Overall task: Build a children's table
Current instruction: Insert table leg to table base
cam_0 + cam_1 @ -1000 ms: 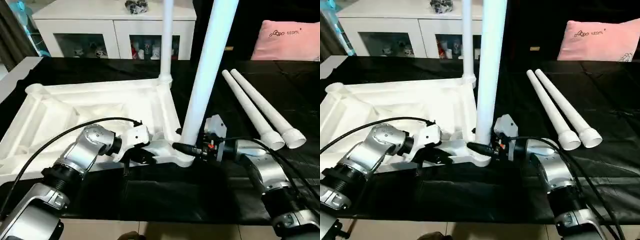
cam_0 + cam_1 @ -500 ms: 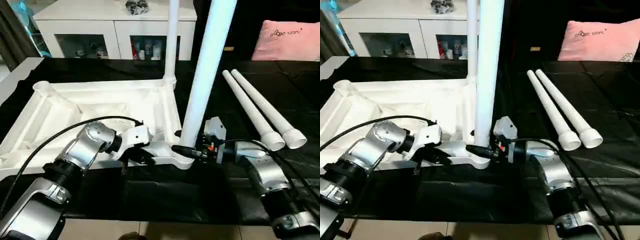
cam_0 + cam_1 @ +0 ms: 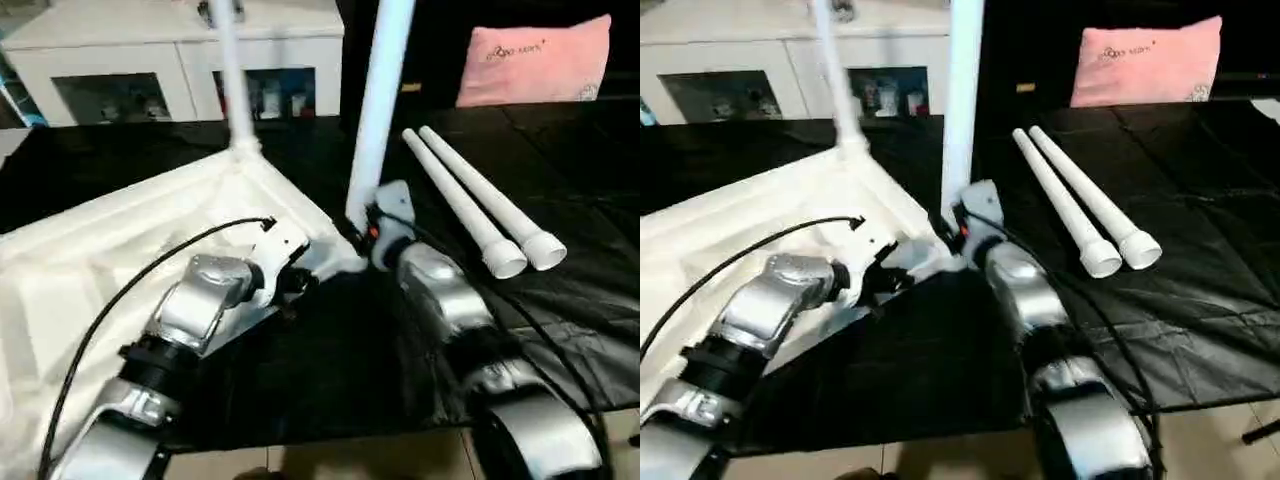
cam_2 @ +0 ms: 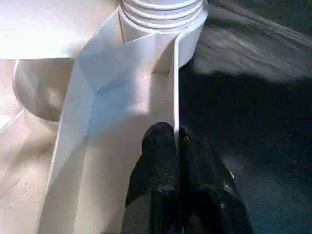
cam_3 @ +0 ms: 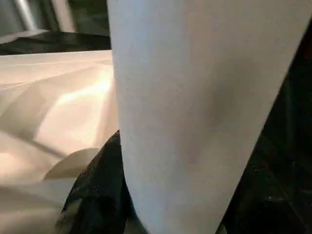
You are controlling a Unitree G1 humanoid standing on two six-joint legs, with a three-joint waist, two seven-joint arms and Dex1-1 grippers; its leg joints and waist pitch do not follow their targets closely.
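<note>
The white tabletop (image 3: 90, 260) lies upside down on the black cloth (image 3: 330, 370) at the left, its ribbed underside facing up and one corner turned toward the robot. The left gripper (image 4: 176, 146) is pinched shut on the thin rim wall of the tabletop, just short of the near corner socket (image 4: 163, 19). At the far corner one leg (image 3: 232, 80) stands upright in its socket. A second upright leg (image 3: 378, 110) rises at the near corner; the right gripper (image 3: 362, 232) is clamped around it low down, a black finger (image 5: 97, 190) showing beside the tube in the right wrist view. Two loose legs (image 3: 470, 200) lie side by side on the cloth to the right, touching, wide ends toward the robot. Behind stands a white cabinet (image 3: 130, 70) with glass doors, and at the far right a pink cushion (image 3: 530, 55) bears small dark writing too small to read.
</note>
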